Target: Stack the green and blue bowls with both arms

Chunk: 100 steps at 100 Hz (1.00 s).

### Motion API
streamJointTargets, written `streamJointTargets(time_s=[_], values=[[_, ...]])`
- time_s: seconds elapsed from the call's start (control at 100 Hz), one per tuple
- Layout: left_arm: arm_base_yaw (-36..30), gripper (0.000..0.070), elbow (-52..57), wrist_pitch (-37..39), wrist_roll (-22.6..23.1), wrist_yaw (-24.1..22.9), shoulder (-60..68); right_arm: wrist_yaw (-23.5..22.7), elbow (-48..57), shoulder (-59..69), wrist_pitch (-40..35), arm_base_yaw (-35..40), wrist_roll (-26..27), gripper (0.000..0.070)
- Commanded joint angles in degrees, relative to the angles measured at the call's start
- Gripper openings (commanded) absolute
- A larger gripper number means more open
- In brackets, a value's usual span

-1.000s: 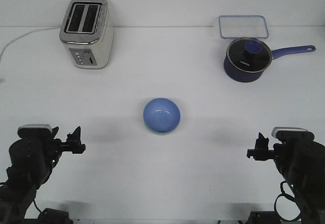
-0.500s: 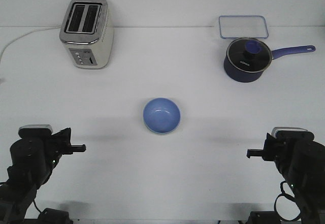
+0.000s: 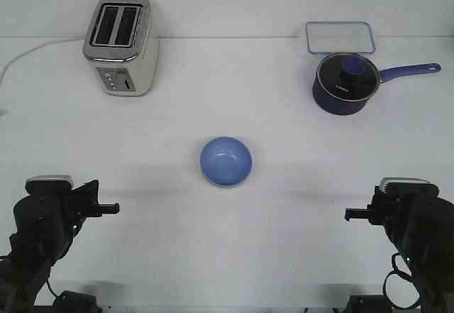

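Front view only: blue bowl point(image 3: 225, 161) upright near the middle of the desk point(image 3: 234, 100), seemingly nested inside the green bowl point(image 3: 213, 182), of which just a thin pale sliver peeks out under the lower rim. Stacking therefore looks done already, judging by that sliver; too small to be certain.

Left pincer point(image 3: 113, 206) raised above the desk at the near left, pointing inward toward the bowls, fingers drawn together into one thin tip, holding nothing. Right pincer point(image 3: 349, 214) mirrored at the near right, likewise closed and empty. Both well apart from the bowls.

Toaster point(image 3: 119, 45) at the far left corner, cord trailing off to the left. Dark saucepan point(image 3: 344, 82) with glass lid at the far right, handle pointing right, a clear lidded box point(image 3: 340, 37) just behind it. None of these near the bowls.

On handling: probably light and rigid, smooth-walled, so prone to slipping in a narrow grip. Best hold likely on the rim, one finger inside and one outside the wall, pinching firmly but not hard. With two nested rims, a risk of catching only the inner bowl and lifting it out. Also likely to slide across the desk if nudged sideways.
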Motion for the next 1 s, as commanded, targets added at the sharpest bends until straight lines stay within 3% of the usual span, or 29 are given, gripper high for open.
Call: streamJointTargets(time_s=[0.0, 0.99], values=[[0.0, 0.0011, 0.7, 0.6, 0.3, -0.2, 0.0, 0.0, 0.4, 0.2, 0.7, 0.0, -0.4, 0.0000], [0.0, 0.0011, 0.7, 0.8, 0.3, -0.2, -1.9, 0.0, 0.4, 0.2, 0.7, 0.0, -0.4, 0.0000]])
